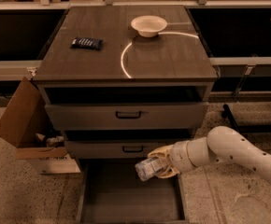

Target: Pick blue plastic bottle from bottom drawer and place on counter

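Note:
The blue plastic bottle (pixel 147 168) lies on its side in my gripper (pixel 160 163), held above the open bottom drawer (pixel 131 199), whose dark floor is bare. The gripper is shut on the bottle, in front of the middle drawer's handle. My white arm (pixel 229 150) reaches in from the right. The counter (pixel 126 41) is the dark wood-grain cabinet top with a bright curved arc.
A white bowl (pixel 148 25) stands at the back of the counter and a dark flat snack packet (pixel 86 43) lies at its left. An open cardboard box (pixel 28 129) sits on the floor left of the cabinet. Two upper drawers with black handles are slightly open.

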### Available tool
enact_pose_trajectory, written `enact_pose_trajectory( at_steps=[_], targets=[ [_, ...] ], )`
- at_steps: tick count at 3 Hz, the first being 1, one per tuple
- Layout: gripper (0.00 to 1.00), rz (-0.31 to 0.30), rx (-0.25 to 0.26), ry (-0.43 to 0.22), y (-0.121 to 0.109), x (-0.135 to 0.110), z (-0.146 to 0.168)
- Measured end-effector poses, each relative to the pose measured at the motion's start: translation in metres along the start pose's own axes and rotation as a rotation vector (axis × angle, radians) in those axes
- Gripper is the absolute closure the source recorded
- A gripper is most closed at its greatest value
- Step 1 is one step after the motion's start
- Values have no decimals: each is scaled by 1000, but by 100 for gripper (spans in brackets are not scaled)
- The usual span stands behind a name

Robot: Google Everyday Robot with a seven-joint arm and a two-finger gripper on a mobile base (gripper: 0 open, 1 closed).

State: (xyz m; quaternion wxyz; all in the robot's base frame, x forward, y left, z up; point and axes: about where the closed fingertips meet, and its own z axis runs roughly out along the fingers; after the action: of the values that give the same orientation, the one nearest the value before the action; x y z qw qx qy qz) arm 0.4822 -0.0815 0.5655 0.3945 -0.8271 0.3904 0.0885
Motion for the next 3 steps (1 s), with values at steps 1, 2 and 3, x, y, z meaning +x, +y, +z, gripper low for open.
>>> enact_pose_trajectory(
  at_steps=[1, 2, 3],
  targets=[
    [100, -26, -10, -6, -18, -20, -35],
    [100, -58, -15, 14, -41, -39, -69],
    [100, -104, -17, 67, -68, -53, -107]
  ],
)
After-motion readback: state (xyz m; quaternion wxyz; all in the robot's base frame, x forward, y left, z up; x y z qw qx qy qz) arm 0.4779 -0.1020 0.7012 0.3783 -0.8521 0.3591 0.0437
